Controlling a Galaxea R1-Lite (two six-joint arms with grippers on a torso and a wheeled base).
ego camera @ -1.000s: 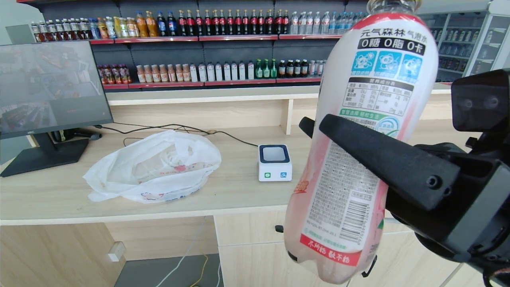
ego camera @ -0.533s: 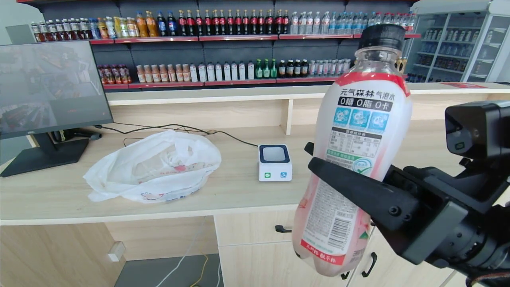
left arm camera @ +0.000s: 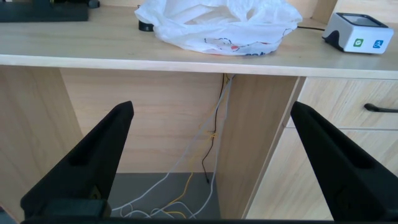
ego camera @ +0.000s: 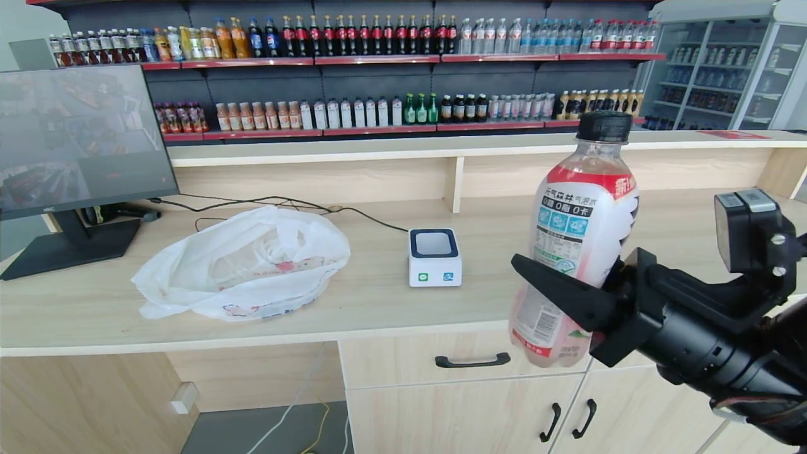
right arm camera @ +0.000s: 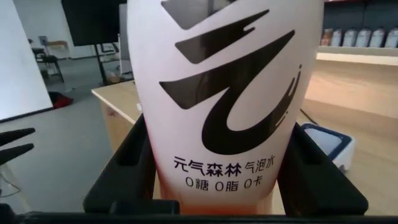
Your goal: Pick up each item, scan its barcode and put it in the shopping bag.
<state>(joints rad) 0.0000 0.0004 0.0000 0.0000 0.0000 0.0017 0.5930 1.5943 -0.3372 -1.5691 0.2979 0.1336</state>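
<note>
The shopping bag (ego camera: 243, 265) lies slumped toward the counter's (ego camera: 378, 312) left end; the scanner (ego camera: 434, 256) sits mid-counter, window up. Off the front edge at right, the right gripper (ego camera: 550, 287) clamps the bottle (ego camera: 577, 233) upright at its waist, leaving the low barcode (ego camera: 543, 323) uncovered, likely for scanning. The left wrist view adds the left gripper (left arm camera: 208, 163), spread empty below the counter's front edge; the right wrist view, the bottle's other face.
</note>
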